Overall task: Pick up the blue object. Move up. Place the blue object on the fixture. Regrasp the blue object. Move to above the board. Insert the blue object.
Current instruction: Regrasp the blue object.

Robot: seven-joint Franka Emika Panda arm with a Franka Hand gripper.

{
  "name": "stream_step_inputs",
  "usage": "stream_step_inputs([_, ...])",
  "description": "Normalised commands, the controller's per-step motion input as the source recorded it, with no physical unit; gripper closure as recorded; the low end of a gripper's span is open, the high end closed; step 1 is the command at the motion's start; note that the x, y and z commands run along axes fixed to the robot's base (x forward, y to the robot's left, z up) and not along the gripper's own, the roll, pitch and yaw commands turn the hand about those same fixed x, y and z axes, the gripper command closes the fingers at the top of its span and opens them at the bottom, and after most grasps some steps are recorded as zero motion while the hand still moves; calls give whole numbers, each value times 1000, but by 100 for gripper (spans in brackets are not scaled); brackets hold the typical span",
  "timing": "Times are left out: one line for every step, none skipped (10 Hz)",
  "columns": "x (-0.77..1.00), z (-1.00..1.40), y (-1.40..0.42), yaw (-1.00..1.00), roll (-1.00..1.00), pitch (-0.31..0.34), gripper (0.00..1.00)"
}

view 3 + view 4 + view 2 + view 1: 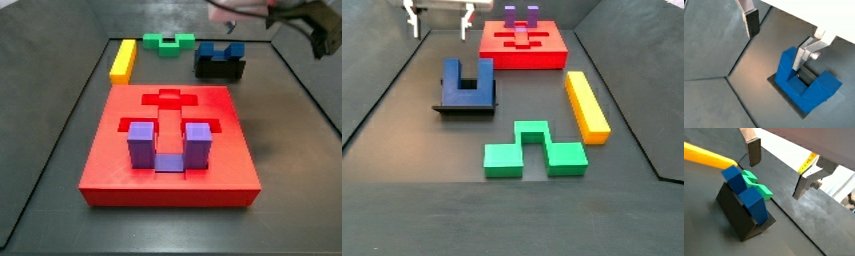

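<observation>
The dark blue U-shaped object sits on the black fixture, prongs pointing up. It shows in both wrist views and in a side view. My gripper is open and empty. It hangs above the floor, off to one side of the blue object and apart from it. In both wrist views the gripper has nothing between its silver fingers. The red board lies flat with shaped recesses.
A purple U-shaped block stands in a recess of the board. A green block and a yellow bar lie on the dark floor near the fixture. Dark walls enclose the floor.
</observation>
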Motion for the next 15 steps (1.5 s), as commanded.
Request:
stream_step_inputs([34,-206,-211,200,403,11,0])
stream_step_inputs([0,0,-140,26,46,0,0])
stream_step_inputs([-34,-23,-97,6,0,0,0])
stream_step_inputs([0,0,-17,0,20,0,0])
stream_step_inputs([26,-57,0,0,271,0,0])
stream_step_inputs([286,-371,0,71,340,0,0])
stream_step_inputs([171,-360,29,97,329,0,0])
stream_step_inputs([0,-117,77,0,309,0,0])
stream_step_inputs([0,-63,131,0,254,23,0])
stream_step_inputs([0,-126,77,0,197,0,0])
stream_step_inputs([0,-311,140,57,154,0,0])
stream_step_inputs([0,-360,111,126,140,0,0])
stream_step_inputs([0,-291,11,100,23,0,0])
stream_step_inputs([0,-249,0,74,0,0,0])
stream_step_inputs([-20,-246,0,60,0,0,0])
